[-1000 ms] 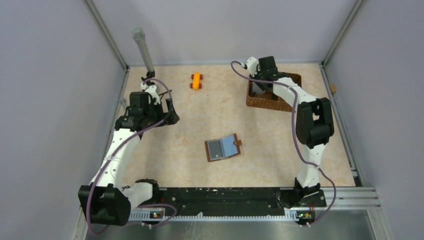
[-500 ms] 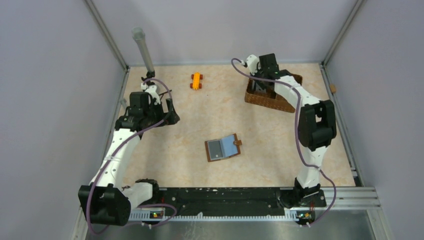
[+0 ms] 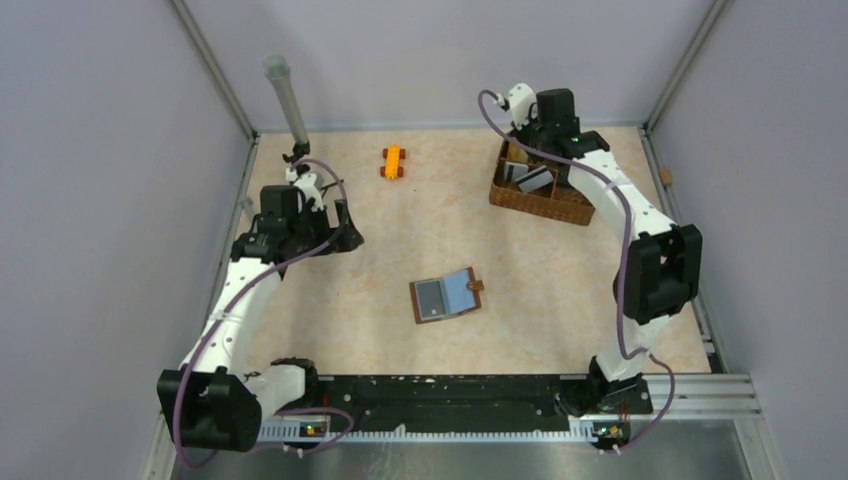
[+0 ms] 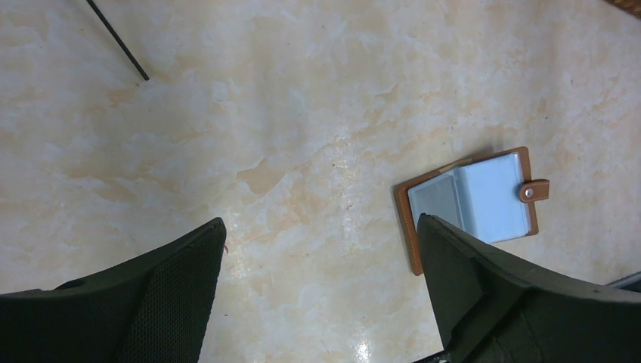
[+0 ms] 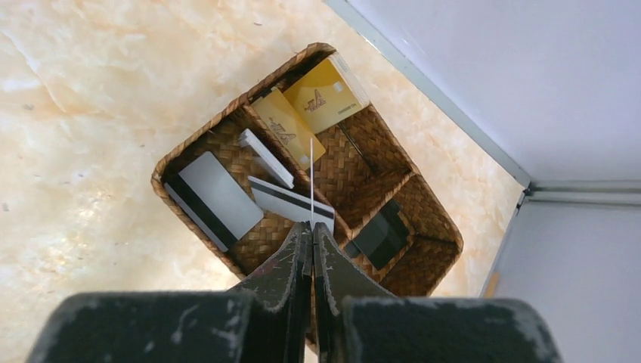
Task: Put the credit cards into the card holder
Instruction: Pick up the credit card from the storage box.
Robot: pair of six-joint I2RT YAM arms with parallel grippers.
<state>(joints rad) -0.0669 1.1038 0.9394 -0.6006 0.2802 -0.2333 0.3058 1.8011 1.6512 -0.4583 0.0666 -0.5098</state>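
Counter (image 4: 302, 113): glossy, marble-look. Basket (image 5: 363, 170): rough woven wicker. Card holder (image 4: 472, 204): smooth leather, plastic pockets. Credit cards (image 5: 325, 94): glossy plastic.

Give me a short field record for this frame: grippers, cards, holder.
left gripper: open, holding nothing
right gripper: shut on a card held edge-on above the woven basket
cards in basket: gold cards, silver-grey card, black card, others
card holder: lying open, pockets up, apart from both grippers
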